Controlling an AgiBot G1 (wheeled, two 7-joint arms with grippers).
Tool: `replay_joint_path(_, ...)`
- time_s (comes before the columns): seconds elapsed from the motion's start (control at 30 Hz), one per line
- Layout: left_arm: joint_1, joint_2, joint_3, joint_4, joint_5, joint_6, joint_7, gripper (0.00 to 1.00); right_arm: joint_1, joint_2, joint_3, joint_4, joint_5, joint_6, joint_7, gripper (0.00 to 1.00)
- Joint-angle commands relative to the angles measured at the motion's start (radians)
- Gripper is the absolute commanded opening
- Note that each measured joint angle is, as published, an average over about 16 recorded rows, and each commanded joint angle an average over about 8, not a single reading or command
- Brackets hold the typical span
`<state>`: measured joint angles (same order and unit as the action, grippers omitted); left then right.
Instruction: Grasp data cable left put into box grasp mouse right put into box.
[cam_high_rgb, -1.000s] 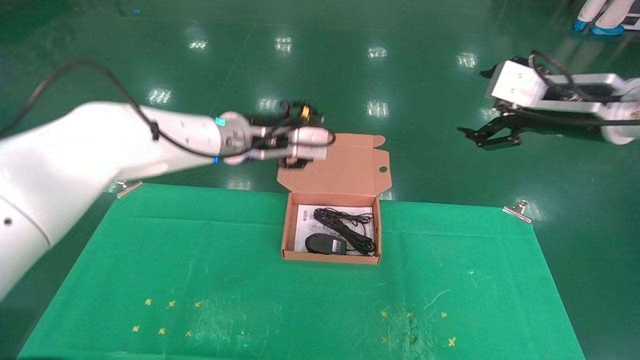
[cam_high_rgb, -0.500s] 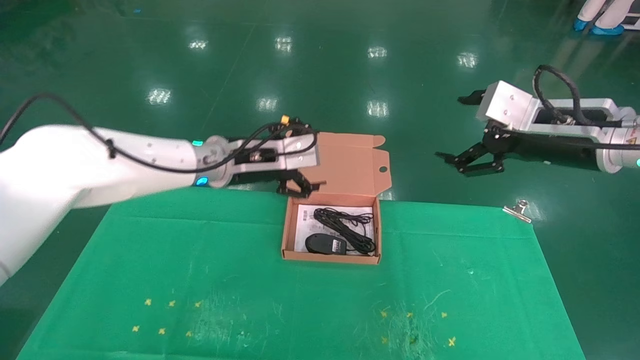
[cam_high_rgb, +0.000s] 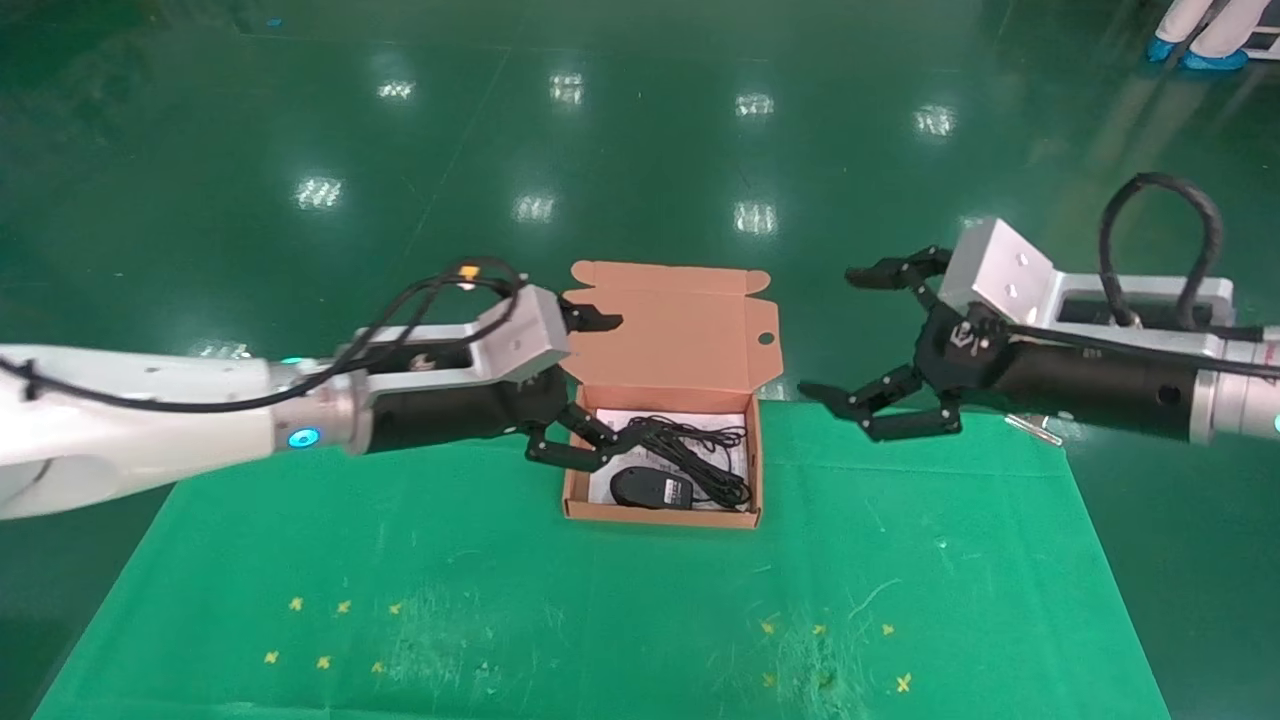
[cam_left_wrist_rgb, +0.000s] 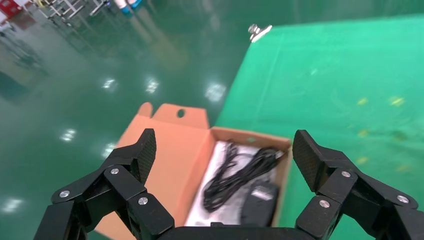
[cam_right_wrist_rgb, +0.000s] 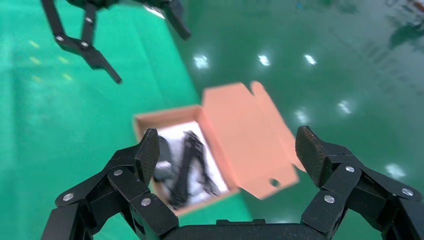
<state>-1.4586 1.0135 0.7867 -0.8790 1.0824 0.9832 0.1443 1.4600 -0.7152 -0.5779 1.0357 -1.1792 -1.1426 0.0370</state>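
The salmon-orange box (cam_high_rgb: 660, 515) lies open on the green cloth, its lid flap (cam_high_rgb: 690, 335) standing back. Inside, the black mouse (cam_high_rgb: 650, 488) rests at the front on a white leaflet, and the data cable (cam_high_rgb: 690, 458) lies as a black bundle behind and to the right of it. My left gripper (cam_high_rgb: 600, 385) is open and empty at the box's left rear corner. My right gripper (cam_high_rgb: 830, 332) is open and empty to the right of the box, clear of it. The left wrist view looks down on the cable (cam_left_wrist_rgb: 235, 172) and the mouse (cam_left_wrist_rgb: 257, 200).
A green cloth (cam_high_rgb: 500, 580) covers the table, held by a metal clip (cam_high_rgb: 1035, 425) at the back right edge. Yellow cross marks (cam_high_rgb: 330, 630) sit front left and further marks (cam_high_rgb: 830, 650) front right. Glossy green floor lies beyond the table.
Both arms have come inward toward the box. The left gripper moved from beside the lid to the box's left corner; the right gripper moved in from the far right.
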Motion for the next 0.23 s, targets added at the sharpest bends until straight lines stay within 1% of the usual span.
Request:
replay_joint_path(0.03,0.029,-0.030,-0.038,-0.030,-0.026,0.038,-0.025,1.00,-0.028,0.007,0.021,0.018,0.032,-0.025,0.011,1.00)
replay_joint_path(0.13,0.072,-0.076,-0.095,-0.076,-0.066,0.096,-0.062,1.00,-0.070,0.019,0.054,0.045,0.082,-0.064,0.027,1.00)
replay_joint_path(0.23,0.094,-0.099,-0.124,-0.099,-0.086,0.126,-0.081,1.00,-0.092,0.025,0.071,0.059,0.107,-0.084,0.036,1.00)
